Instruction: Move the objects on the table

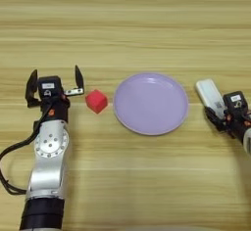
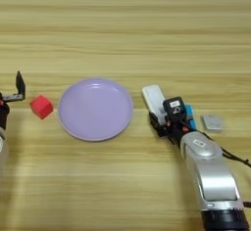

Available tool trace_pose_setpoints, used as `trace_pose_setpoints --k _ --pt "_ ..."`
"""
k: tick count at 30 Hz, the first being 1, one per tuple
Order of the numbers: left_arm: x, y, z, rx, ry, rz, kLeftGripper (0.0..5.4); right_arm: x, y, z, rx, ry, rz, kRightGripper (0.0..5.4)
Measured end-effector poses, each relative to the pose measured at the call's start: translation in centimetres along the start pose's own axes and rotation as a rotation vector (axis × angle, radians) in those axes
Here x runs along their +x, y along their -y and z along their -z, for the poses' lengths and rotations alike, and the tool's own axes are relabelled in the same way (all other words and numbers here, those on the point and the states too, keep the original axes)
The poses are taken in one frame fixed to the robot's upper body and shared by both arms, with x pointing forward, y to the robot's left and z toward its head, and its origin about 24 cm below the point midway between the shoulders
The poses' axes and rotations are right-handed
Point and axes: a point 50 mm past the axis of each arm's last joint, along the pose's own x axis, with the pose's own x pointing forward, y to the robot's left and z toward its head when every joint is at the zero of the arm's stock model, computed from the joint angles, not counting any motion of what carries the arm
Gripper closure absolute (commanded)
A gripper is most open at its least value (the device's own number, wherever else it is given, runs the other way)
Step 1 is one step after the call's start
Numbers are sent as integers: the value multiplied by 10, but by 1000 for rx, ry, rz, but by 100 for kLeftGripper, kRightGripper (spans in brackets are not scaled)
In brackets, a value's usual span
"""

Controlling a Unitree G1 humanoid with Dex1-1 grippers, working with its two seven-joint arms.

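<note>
A small red cube [image 1: 96, 101] lies on the table [image 1: 125, 24], just left of the round lilac plate [image 1: 151, 103]. My left gripper [image 1: 55, 83] stands open left of the cube, and its right finger is close beside the cube without touching it. Right of the plate lies the flat white oblong device [image 2: 153, 99]. My right gripper [image 2: 169, 116] is shut on the device's near end. A small silver-grey square block [image 2: 212, 122] rests on the wood to the right of that gripper.
A small blue piece [image 2: 189, 115] shows against the right gripper's right side. A black cable [image 1: 12, 151] loops beside the left forearm. Bare wood stretches across the far half of the table.
</note>
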Motion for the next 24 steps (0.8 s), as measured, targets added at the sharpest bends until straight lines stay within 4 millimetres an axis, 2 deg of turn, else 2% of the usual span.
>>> trace_pose_setpoints --k 24 --pt "0 -2 0 2 0 -7 0 0 -13 6 17 -17 -47 249"
